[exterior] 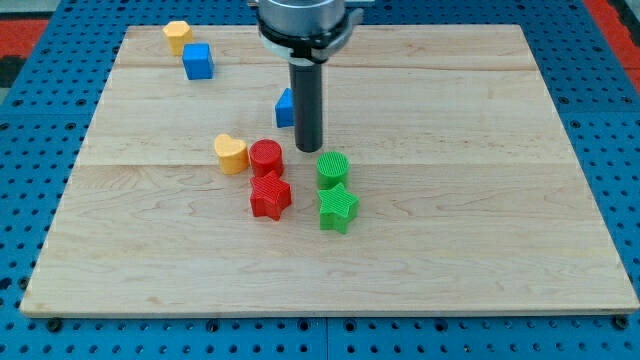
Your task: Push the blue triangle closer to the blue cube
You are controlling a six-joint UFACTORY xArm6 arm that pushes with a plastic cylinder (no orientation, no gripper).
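Behind my tip (pixel 308 149), blue triangle (pixel 285 108) half hidden by the rod, blue cube (pixel 198 61) well apart up-left, no hand shows.

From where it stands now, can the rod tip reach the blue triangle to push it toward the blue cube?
Probably yes. My tip sits just at the view's right of the blue triangle, which the rod partly hides. No block lies between the triangle and the blue cube at the upper left.
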